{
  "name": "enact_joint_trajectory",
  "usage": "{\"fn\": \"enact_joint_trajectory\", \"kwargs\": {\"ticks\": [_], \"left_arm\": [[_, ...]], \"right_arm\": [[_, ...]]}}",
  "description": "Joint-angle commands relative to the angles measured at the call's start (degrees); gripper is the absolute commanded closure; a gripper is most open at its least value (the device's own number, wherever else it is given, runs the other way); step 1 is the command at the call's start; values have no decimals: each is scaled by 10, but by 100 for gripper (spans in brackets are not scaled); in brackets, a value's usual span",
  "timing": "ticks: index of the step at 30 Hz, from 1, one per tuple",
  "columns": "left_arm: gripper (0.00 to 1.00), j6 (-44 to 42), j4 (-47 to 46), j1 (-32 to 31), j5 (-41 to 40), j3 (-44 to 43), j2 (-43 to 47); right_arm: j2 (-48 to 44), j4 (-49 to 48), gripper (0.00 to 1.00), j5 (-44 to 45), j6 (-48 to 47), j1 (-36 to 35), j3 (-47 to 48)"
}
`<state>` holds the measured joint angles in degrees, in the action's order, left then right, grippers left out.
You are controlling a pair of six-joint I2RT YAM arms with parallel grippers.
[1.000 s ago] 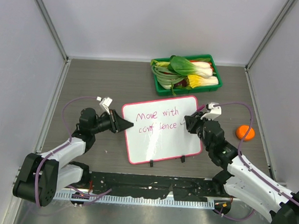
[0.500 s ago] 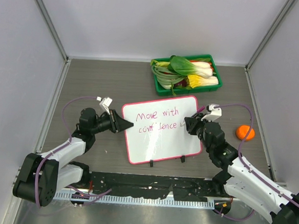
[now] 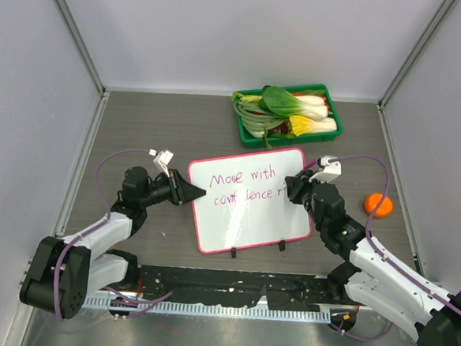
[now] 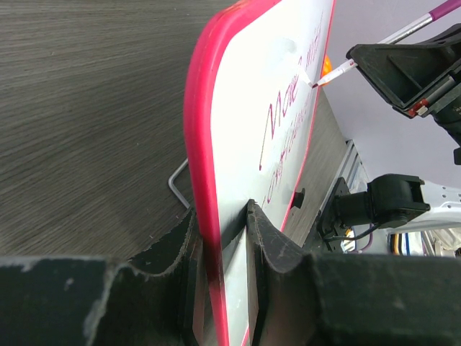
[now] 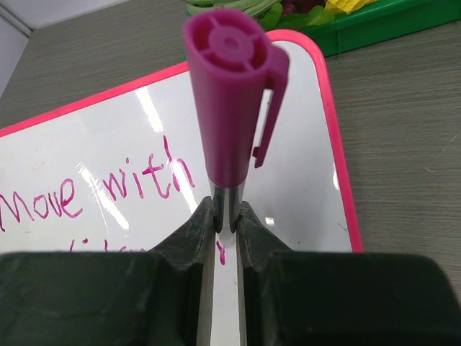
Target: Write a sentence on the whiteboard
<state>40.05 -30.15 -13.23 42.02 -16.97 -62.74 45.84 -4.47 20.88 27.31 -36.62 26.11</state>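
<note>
The whiteboard [image 3: 247,214], white with a pink-red frame and two black feet, lies mid-table with "Move with confidence" in magenta on it. My left gripper [image 3: 193,193] is shut on its left edge; the left wrist view shows the pink frame [image 4: 205,180] pinched between the fingers. My right gripper [image 3: 293,188] is shut on a magenta marker [image 5: 229,108], its tip on the board at the end of the second line, beside a short fresh stroke [image 5: 221,252]. The marker also shows in the left wrist view [image 4: 338,71].
A green tray [image 3: 333,126] of bok choy and other vegetables stands behind the board. An orange fruit [image 3: 378,204] lies right of the board, near my right arm. Grey walls close in both sides and the back.
My right gripper has shifted slightly up and right along the second line, and a new small stroke has appeared after "confidence". The left gripper and the board have not moved.
</note>
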Motion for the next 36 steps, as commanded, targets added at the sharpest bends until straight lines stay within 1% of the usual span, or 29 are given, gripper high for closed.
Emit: {"fn": "enact_joint_trajectory", "kwargs": {"ticks": [1,10,25,36], "left_arm": [[100,-60,22,-1,-56,11,-4],[100,-60,21,-1,-56,10,-5],[100,-60,19,-1,-55,10,-9],[100,-60,18,-2,-55,10,-7]], "right_arm": [[7,-5,99,34,-13,2,27],[-8,16,99,37,-9,2,14],[-33,39,99,12,7,2,-17],[-44,30,99,6,6,2,26]]}}
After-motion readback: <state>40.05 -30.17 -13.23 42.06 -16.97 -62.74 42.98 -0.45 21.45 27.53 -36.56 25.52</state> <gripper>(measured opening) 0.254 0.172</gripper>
